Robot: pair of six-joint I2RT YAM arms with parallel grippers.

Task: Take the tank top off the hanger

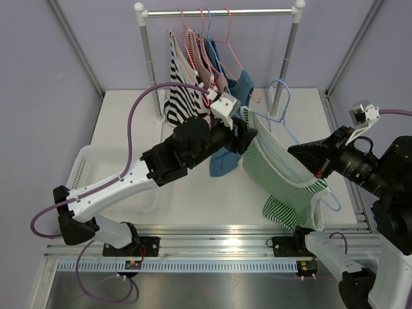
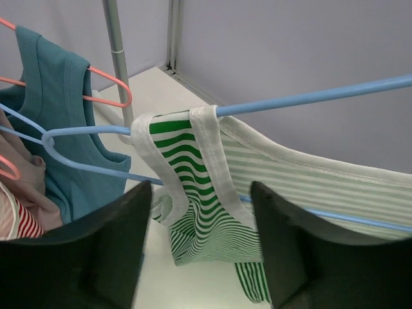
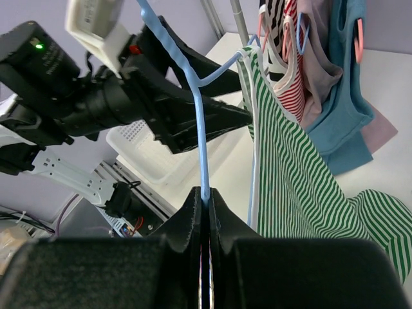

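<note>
The green-and-white striped tank top [image 1: 273,168] hangs on a light-blue hanger [image 1: 281,98] held off the rack, over the table. My right gripper [image 1: 317,168] is shut on the hanger's thin blue bar [image 3: 201,141], with the top [image 3: 302,174] hanging to its left. My left gripper [image 1: 250,136] is open at the top's upper shoulder. In the left wrist view the white-edged strap [image 2: 193,167] drapes over the hanger arm [image 2: 309,98] and hangs between my two black fingers [image 2: 96,257], not pinched. My left gripper [image 2: 199,219] holds nothing.
A white clothes rack [image 1: 219,11] at the back carries several hangers with a black-and-white striped top [image 1: 180,90], pink tops and a teal top [image 1: 232,122]. A white basket [image 1: 87,168] sits at the left of the table. The rack's post [image 2: 116,51] stands close behind the hanger.
</note>
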